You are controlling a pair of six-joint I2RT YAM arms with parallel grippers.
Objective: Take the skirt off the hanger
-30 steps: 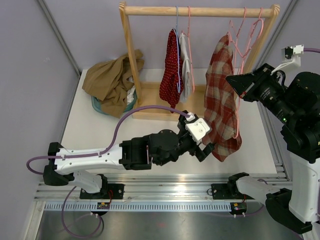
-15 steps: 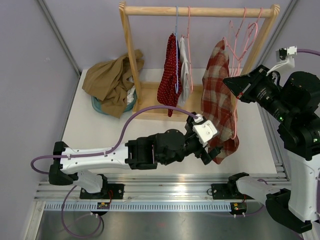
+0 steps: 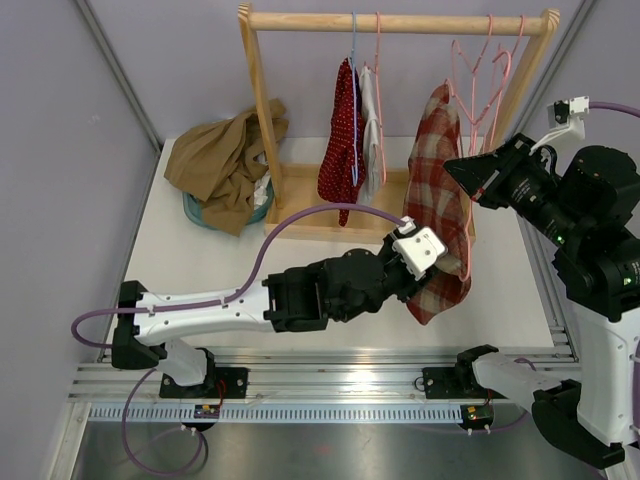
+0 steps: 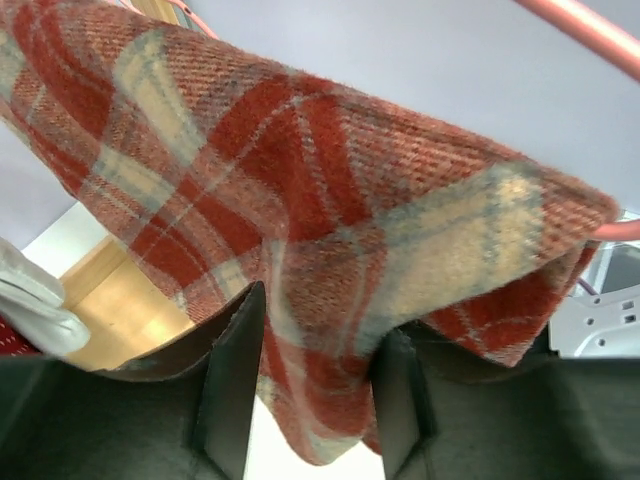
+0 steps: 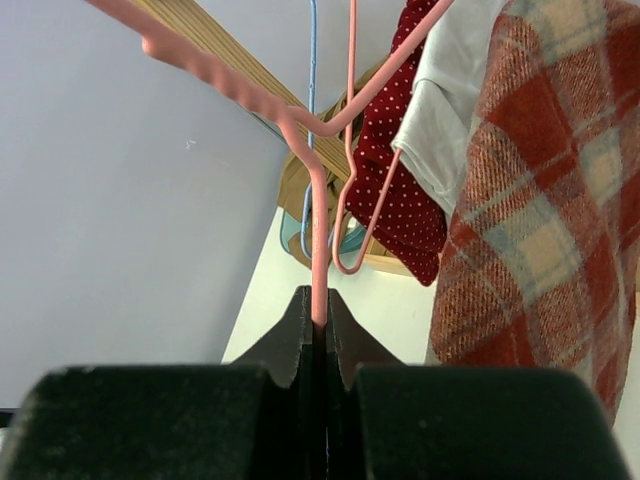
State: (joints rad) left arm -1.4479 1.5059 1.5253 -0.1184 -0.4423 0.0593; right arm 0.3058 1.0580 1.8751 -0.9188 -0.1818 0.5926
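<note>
Plaid skirt (image 3: 440, 180) draped on pink hanger (image 5: 318, 270) at wooden rack (image 3: 262, 120). L gripper (image 4: 315, 390) pinches hem; R gripper (image 5: 318, 320) clamps hanger wire. Best: draw hem down & away, w/ hanger steadied.

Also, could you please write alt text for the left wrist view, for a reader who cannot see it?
A red, cream and grey plaid woollen skirt fills the frame, its hanging hem pinched between the left gripper's two dark fingers. A pink wire hanger crosses the top right corner; a pale wooden rack base shows at lower left.
</note>
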